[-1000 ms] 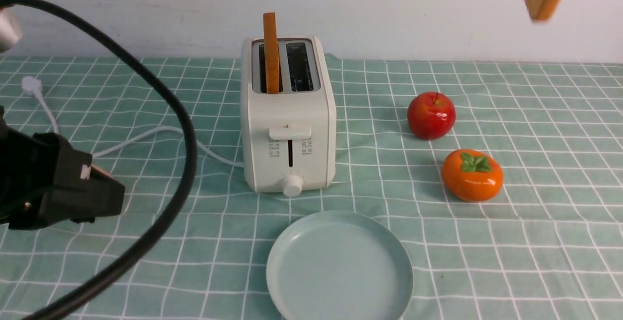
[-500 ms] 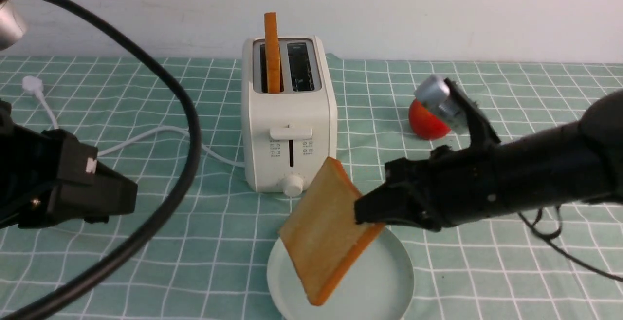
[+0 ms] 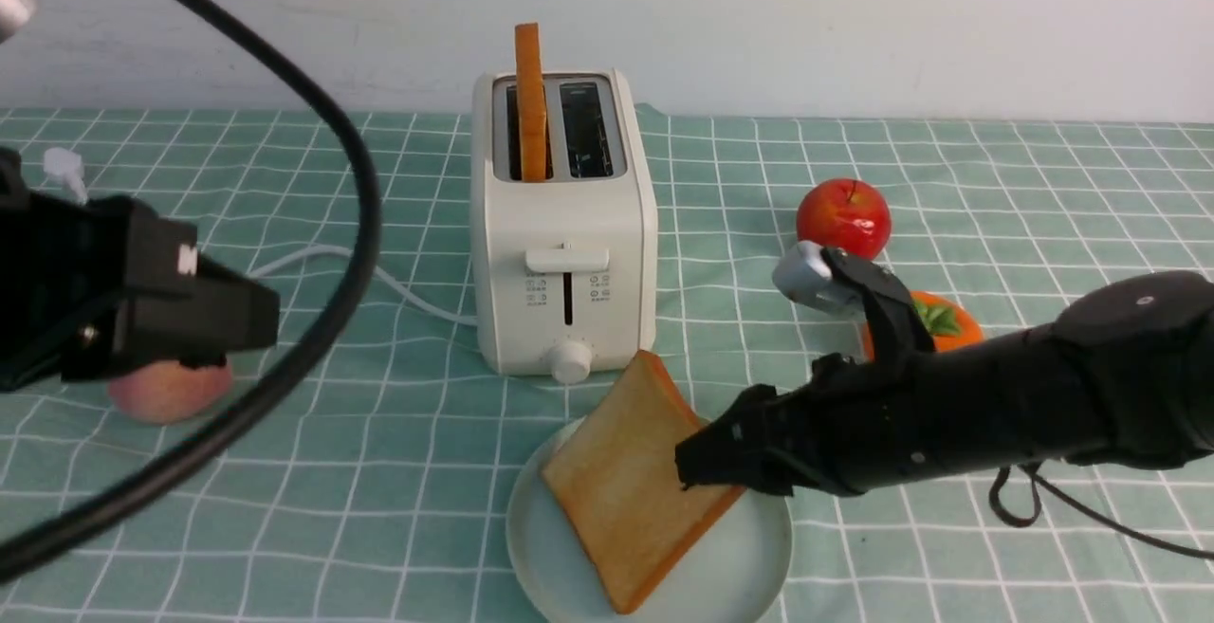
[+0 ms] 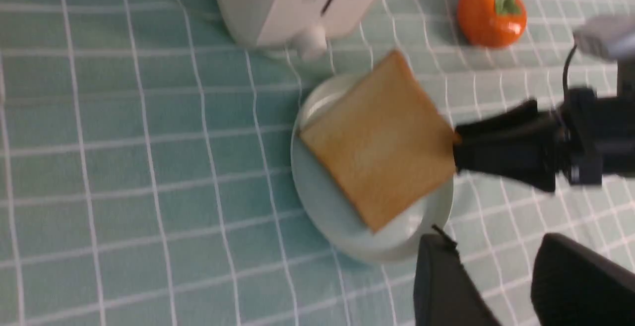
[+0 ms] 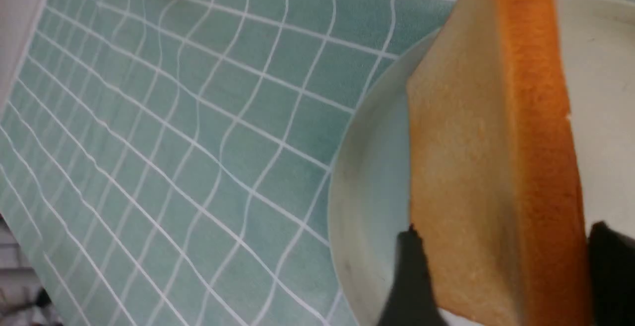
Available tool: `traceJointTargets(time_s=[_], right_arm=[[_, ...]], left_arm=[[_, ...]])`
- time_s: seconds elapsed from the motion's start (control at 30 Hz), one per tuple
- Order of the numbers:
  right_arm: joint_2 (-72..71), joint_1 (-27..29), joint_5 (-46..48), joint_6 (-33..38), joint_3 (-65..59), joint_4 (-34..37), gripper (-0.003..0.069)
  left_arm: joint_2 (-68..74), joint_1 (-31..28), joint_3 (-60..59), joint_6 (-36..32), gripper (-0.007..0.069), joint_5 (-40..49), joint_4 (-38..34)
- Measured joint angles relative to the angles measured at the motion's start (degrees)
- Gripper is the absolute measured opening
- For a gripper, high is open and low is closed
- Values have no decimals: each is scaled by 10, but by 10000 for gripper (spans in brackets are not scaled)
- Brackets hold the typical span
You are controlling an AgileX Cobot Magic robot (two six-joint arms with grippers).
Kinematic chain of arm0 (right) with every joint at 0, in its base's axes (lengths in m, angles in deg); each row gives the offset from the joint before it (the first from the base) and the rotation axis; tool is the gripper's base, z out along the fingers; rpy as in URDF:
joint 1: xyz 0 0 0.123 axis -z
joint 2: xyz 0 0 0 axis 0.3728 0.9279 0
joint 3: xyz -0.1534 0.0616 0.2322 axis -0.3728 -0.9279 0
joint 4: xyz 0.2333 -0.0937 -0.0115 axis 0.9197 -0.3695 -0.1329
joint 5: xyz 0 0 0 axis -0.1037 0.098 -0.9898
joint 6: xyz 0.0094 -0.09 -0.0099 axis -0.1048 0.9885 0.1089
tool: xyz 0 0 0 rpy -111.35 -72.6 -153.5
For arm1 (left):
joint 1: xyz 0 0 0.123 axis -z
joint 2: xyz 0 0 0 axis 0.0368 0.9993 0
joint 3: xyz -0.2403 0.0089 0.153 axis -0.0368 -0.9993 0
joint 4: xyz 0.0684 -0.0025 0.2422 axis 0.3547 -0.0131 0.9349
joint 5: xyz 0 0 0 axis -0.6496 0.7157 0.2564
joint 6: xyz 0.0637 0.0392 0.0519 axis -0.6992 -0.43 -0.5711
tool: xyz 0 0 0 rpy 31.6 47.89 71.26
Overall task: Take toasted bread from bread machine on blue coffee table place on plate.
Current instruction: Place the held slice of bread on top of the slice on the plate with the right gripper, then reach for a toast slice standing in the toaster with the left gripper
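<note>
The cream-white bread machine [image 3: 564,225] stands on the teal grid-cloth table [image 3: 1043,177]. One slice of toasted bread [image 3: 529,101] stands upright in its left slot; the right slot is empty. My right gripper [image 3: 697,462] is opening at a corner of the second slice [image 3: 631,500], also seen in the right wrist view [image 5: 496,167]. That slice lies tilted over the pale blue-green plate [image 3: 754,557], its low corner down at the plate's surface. My left gripper [image 4: 493,239] is open and empty, held above the table at the left [image 3: 256,320].
A red apple [image 3: 842,215] and an orange persimmon [image 3: 939,320] sit right of the toaster, behind my right arm. A pink peach-like fruit [image 3: 166,391] lies under my left gripper. The white power cord [image 3: 313,258] runs left from the toaster.
My right gripper brought the slice down from high at the right onto the plate, flattening it. My left arm rose a little, uncovering the pink fruit. The plate shifted slightly left.
</note>
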Motion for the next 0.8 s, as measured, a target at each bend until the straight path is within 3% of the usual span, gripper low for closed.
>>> traceJointTargets(time_s=[0.07,0.1,0.17,0.27,0.3,0.33,0.37,0.4,0.43,0.47,0.57,0.6,0.7,0.73,0.77,0.8], right_arm=[[-31,0,0,-8,1,-56,596],[-34,0,0,-8,1,-56,604],[-90,0,14,-51,20,-147,665],[-140,0,46,-124,59,-240,672],[-174,0,76,-190,93,-307,664],[-182,0,80,-199,97,-315,662],[-207,0,115,-276,133,-384,649],[-226,0,141,-335,158,-435,638],[-232,0,146,-344,162,-443,636],[-252,0,179,-415,188,-506,620],[-280,0,218,-487,205,-574,601],[-300,0,245,-525,206,-615,590],[-320,0,277,-552,206,-651,585],[-323,0,280,-554,206,-653,585],[-332,0,289,-558,205,-658,584],[-337,0,293,-563,205,-658,584]], left_arm=[[2,0,0,-7,299,-43,-14],[2,0,0,-8,306,-48,-16],[15,0,1,-39,341,-109,-63],[42,0,12,-103,362,-150,-140],[71,0,34,-166,370,-158,-185],[75,0,34,-173,370,-158,-190],[116,0,68,-226,373,-154,-217],[142,0,92,-237,375,-149,-226],[147,0,97,-238,375,-148,-228],[190,1,143,-229,375,-138,-229],[251,14,212,-189,379,-127,-200],[300,36,271,-138,392,-121,-137],[371,81,354,-24,414,-109,5],[376,84,367,-12,418,-107,17],[424,113,416,97,432,-91,130],[455,128,452,171,439,-78,192]])
